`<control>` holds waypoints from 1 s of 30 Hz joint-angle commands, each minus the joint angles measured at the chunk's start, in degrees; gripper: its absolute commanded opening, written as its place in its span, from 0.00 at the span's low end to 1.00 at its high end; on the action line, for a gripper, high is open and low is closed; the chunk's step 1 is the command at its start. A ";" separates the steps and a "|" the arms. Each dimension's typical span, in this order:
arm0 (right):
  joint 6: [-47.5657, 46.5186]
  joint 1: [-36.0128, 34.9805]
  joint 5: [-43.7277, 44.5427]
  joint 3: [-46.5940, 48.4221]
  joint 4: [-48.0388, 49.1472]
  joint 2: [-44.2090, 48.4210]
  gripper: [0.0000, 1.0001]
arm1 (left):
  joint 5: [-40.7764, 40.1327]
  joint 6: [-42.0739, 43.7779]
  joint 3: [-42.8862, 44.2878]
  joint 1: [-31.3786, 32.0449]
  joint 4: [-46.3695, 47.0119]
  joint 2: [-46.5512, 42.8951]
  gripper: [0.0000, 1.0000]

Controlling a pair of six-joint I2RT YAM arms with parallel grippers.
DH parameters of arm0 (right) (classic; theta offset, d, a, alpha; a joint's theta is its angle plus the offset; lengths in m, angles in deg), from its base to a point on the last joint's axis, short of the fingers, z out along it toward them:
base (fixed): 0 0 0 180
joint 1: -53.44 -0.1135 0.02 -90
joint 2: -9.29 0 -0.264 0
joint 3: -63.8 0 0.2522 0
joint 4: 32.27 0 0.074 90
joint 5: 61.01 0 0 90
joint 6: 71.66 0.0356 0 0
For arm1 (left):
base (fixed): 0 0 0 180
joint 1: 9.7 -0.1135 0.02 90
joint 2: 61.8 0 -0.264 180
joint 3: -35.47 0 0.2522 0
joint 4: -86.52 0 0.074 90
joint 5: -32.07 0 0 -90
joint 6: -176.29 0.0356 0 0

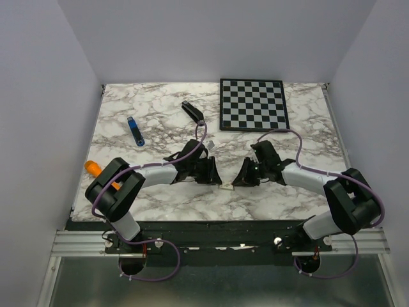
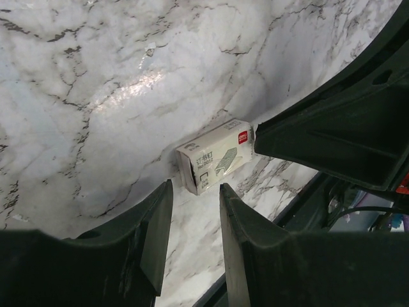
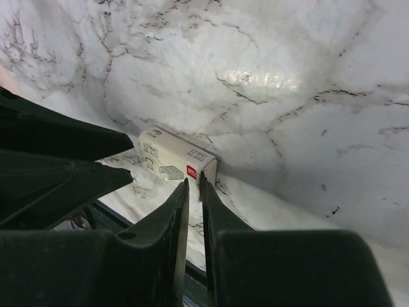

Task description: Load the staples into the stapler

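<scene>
Box [image 2: 214, 157] of staples: lies flat on the marble table [image 1: 300, 121], near its front edge, between the two grippers. Lid state cannot be told; the staples themselves are not visible in any view.

Left gripper [image 2: 195, 192]: jaws part-way open with a modest gap, holding nothing. Fingertips sit just short of the box's long side, apart from it.

Right gripper [image 3: 193, 182]: jaws all but closed, with only a thin slit between the fingers. Tips are at the box's end corner. Contact appears likely, but nothing is clamped.

Stapler [image 1: 192, 111]: black, far side of the table, just left of the chessboard [image 1: 252, 104] and well apart from the box.

Other items: a blue object [image 1: 135, 131] at far left and an orange object [image 1: 93, 168] at the left edge.
</scene>
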 commanded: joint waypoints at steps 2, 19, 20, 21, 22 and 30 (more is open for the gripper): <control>-1.68 -1.36 3.99 3.03 -3.05 -1.00 0.21 | 2.13 0.95 2.22 0.79 0.19 1.30 0.44; -1.24 -3.12 11.46 5.32 -11.40 2.68 0.20 | 2.75 0.51 5.03 0.88 -2.98 4.37 0.44; -1.16 -3.12 11.37 5.32 -11.58 2.77 0.20 | 2.83 0.51 5.21 0.88 -3.06 4.55 0.43; -1.07 -3.12 11.37 5.41 -11.50 2.86 0.20 | 2.92 0.42 5.30 0.88 -3.15 4.64 0.43; -0.98 -3.12 11.20 5.58 -11.67 2.95 0.20 | 3.01 0.51 5.38 0.88 -3.24 4.64 0.43; -0.28 -3.21 11.90 5.41 -11.58 1.90 0.21 | 3.63 0.25 6.70 0.97 -3.86 5.69 0.43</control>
